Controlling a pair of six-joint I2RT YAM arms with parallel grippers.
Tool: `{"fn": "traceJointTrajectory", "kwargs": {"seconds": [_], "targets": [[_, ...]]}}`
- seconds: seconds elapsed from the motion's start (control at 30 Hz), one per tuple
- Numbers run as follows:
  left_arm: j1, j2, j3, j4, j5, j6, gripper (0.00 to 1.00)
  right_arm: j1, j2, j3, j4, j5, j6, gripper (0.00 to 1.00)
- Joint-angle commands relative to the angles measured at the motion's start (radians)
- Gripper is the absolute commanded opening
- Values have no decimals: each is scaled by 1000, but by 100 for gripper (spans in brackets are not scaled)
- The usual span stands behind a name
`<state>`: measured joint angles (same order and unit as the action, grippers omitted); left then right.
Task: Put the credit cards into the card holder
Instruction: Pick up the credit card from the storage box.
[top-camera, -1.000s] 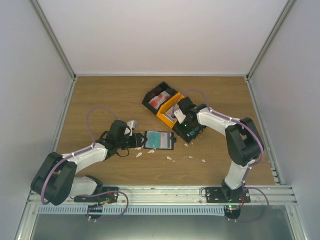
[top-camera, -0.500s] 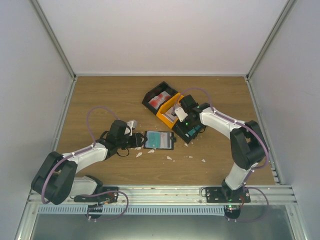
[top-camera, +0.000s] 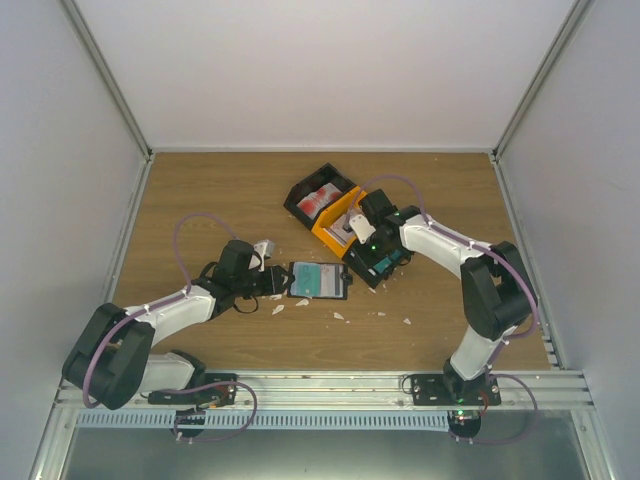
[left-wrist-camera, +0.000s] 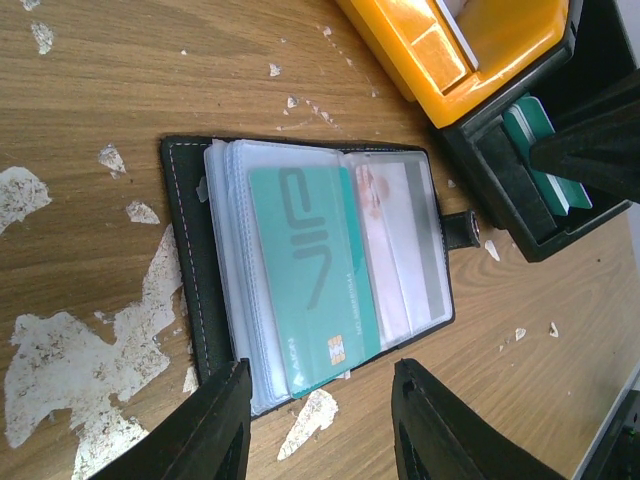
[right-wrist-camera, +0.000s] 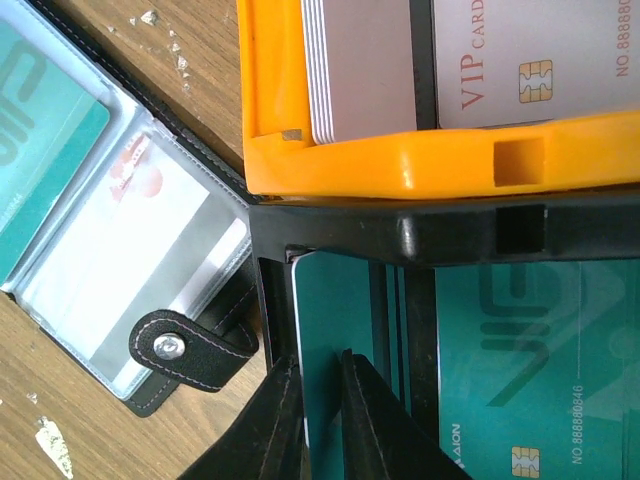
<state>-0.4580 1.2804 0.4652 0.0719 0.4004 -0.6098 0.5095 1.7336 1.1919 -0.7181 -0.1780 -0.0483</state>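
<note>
The card holder (top-camera: 320, 280) lies open on the table, a teal credit card (left-wrist-camera: 310, 270) sticking out of its clear sleeves and a pinkish one (left-wrist-camera: 390, 245) beside it. My left gripper (top-camera: 276, 282) is open, its fingertips (left-wrist-camera: 232, 400) flanking the holder's near edge. My right gripper (top-camera: 374, 262) reaches down into a black bin (right-wrist-camera: 330, 225) and is closing on the edge of a teal credit card (right-wrist-camera: 345, 300) standing in it. More teal cards (right-wrist-camera: 520, 330) lie in that bin. The holder's strap (right-wrist-camera: 190, 345) shows in the right wrist view.
An orange bin (top-camera: 338, 226) with pale cards (right-wrist-camera: 360, 70) touches the black bin. Behind it, another black bin (top-camera: 318, 198) holds red-and-white cards. White scraps (left-wrist-camera: 60, 370) dot the wood around the holder. Side walls enclose the table.
My right gripper's fingers have narrowed around the teal card in the black bin, and that arm has shifted slightly. The left arm and the holder have not moved.
</note>
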Motion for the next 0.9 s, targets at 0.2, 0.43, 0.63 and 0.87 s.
{"fn": "traceJointTrajectory", "kwargs": {"seconds": [0.2, 0.43, 0.63, 0.87], "targets": [[-5, 5, -7, 54, 1, 17, 41, -1, -38, -6, -3, -29, 0, 9], [-5, 2, -4, 52, 1, 16, 41, -2, -64, -6, -3, -37, 1, 7], [-5, 2, -2, 51, 2, 17, 41, -1, -69, -8, -1, -38, 1, 5], [-6, 4, -5, 52, 0, 17, 41, -2, -53, -18, 8, -64, -8, 9]]}}
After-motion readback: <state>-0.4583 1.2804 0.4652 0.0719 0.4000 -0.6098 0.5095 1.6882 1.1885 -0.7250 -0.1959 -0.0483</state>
